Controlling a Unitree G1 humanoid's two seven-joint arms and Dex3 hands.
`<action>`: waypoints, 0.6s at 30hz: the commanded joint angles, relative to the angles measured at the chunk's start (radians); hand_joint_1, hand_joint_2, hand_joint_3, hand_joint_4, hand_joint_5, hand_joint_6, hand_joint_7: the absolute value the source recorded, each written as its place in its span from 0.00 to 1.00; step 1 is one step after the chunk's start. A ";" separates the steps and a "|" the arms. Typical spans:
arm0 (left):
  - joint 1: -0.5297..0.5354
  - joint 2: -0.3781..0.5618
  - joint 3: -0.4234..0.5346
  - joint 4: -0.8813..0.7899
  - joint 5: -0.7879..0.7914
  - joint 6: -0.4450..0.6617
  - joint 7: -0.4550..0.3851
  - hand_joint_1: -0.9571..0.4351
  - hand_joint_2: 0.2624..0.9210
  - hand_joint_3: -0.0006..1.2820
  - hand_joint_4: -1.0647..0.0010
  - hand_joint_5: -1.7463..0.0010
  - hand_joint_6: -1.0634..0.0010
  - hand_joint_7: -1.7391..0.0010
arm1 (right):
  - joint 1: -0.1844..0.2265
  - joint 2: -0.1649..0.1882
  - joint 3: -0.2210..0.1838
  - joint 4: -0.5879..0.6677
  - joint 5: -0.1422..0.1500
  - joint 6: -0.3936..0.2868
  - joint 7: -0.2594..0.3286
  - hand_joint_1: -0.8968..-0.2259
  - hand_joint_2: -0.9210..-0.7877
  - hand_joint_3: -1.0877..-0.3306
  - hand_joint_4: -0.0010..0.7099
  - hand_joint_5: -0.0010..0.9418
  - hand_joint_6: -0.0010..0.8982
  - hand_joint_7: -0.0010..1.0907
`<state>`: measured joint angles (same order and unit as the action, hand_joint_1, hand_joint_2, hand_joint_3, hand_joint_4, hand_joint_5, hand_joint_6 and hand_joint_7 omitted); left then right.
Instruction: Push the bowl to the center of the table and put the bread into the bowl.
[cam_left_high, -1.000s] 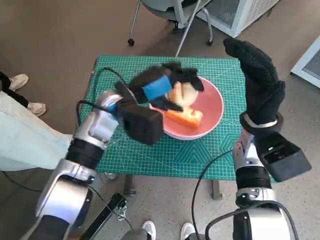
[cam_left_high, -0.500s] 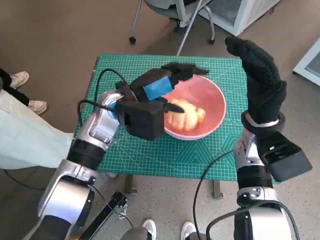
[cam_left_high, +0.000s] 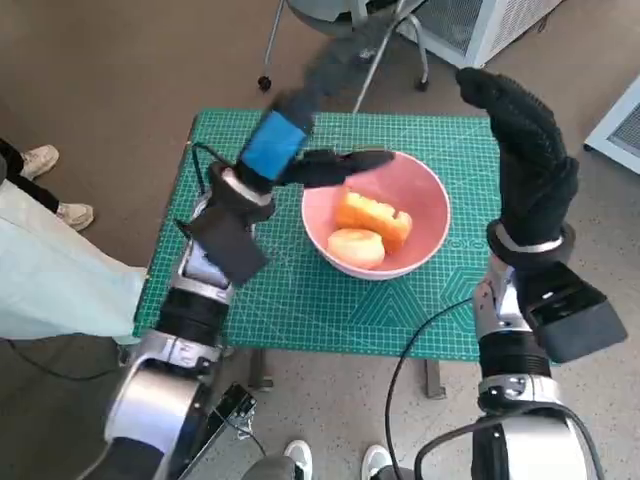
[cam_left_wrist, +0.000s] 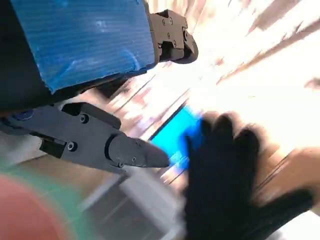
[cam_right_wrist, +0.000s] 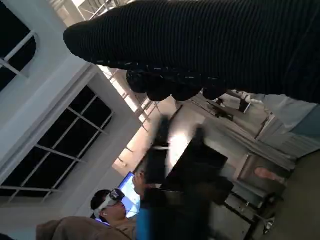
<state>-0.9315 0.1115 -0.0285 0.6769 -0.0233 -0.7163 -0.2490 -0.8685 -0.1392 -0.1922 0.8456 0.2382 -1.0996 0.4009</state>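
A pink bowl (cam_left_high: 425, 205) stands right of the middle of the green cutting mat (cam_left_high: 300, 300). Two pieces of bread lie in it: an orange-crusted slice (cam_left_high: 372, 216) and a pale round roll (cam_left_high: 356, 247). My left hand (cam_left_high: 300, 135), blue tape on its back, is raised above the bowl's left rim, blurred, its fingers spread and nothing in them. In the left wrist view the left hand's black fingers (cam_left_wrist: 107, 145) are apart and empty. My gloved right hand (cam_left_high: 525, 150) is held up at the table's right edge, fingers straight, holding nothing.
Chair legs on castors (cam_left_high: 350, 40) stand behind the table, a white cabinet (cam_left_high: 480, 25) beyond. A person's pale trouser leg (cam_left_high: 50, 280) and shoes (cam_left_high: 40, 160) are at the left. In the right wrist view a person (cam_right_wrist: 110, 212) wearing a headset sits nearby.
My left hand has let go of the bread and risen up and away from the bowl. The two pieces now lie in the bowl. The right hand has stayed put.
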 joint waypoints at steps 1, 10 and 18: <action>0.065 -0.030 0.020 -0.101 -0.075 0.013 -0.019 0.33 1.00 0.22 0.78 0.96 0.83 0.80 | 0.009 0.002 0.004 -0.032 -0.012 0.045 -0.029 0.57 0.00 0.56 0.46 0.01 0.06 0.73; 0.154 -0.034 0.039 -0.269 -0.160 0.081 -0.049 0.35 1.00 0.23 0.78 0.98 0.85 0.76 | 0.013 0.000 0.018 -0.132 -0.067 0.108 -0.098 0.57 0.00 0.54 0.46 0.00 0.04 0.71; 0.168 -0.035 0.070 -0.303 -0.219 0.114 -0.074 0.33 1.00 0.23 0.78 0.99 0.88 0.74 | -0.003 -0.022 0.029 -0.174 -0.085 0.141 -0.110 0.60 0.00 0.50 0.46 0.00 0.02 0.69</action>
<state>-0.7717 0.0753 0.0258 0.3995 -0.2163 -0.6171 -0.3122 -0.8702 -0.1493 -0.1695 0.6821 0.1539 -0.9807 0.2947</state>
